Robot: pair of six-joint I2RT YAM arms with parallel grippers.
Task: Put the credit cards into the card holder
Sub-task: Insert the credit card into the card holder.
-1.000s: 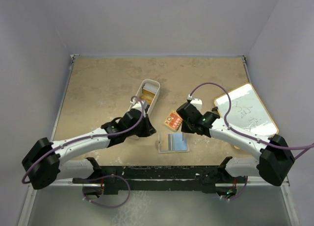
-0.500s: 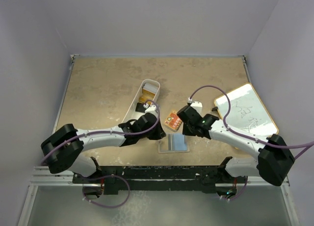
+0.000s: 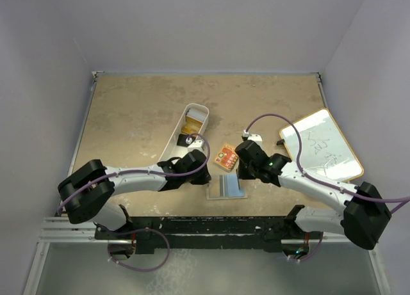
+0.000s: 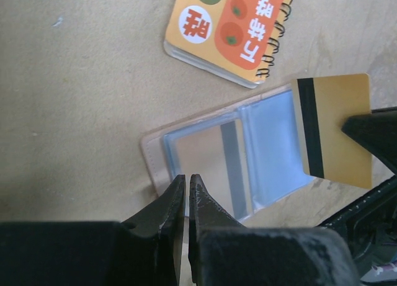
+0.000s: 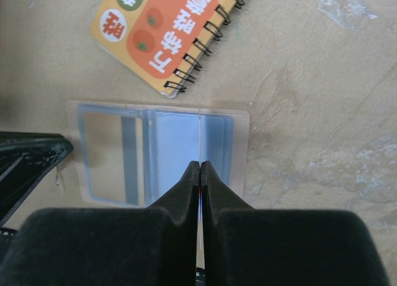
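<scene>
While the left gripper sits at the left edge of the card holder, its jaws are pinched almost together on nothing. Holder: one, lying open and flat by the worktop's near edge, about mid-width, clear pockets up. One silvery card with a grey stripe is in its left pocket. Behind the left arm, left of centre, is one white bin with an orange-gold piece inside, too small to tell more. One orange-red spiral notepad lies just behind the holder; its white East Asian characters are not readable to me. The right gripper is clamped on one gold card with a black stripe, over the holder's right pocket; contact cannot be told. One scribbled whiteboard lies at the right edge.
</scene>
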